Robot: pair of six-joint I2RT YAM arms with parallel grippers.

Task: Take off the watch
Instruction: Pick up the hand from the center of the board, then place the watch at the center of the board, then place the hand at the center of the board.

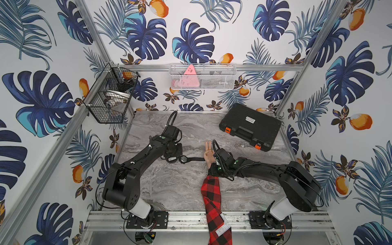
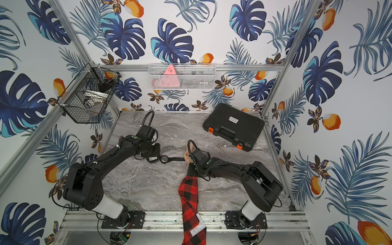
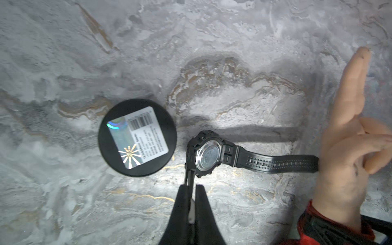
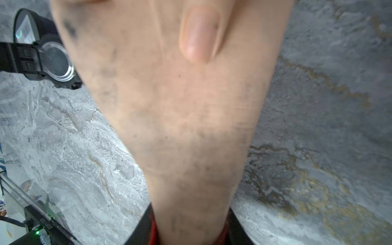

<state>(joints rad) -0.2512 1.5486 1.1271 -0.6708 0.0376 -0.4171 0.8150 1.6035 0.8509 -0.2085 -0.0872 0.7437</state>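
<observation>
Our left gripper (image 3: 192, 188) is pinched tight on the short strap end of the watch (image 3: 204, 154). Its long strap points straight at the mannequin hand (image 3: 347, 148) (tip hidden there), whose wrist our right gripper (image 4: 189, 227) squeezes. We would pull straight away from the hand.

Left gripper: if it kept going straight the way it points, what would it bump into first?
Probably the watch: the left gripper pinches its strap end, and the case sits right ahead. The black disc lies beside that line.
</observation>
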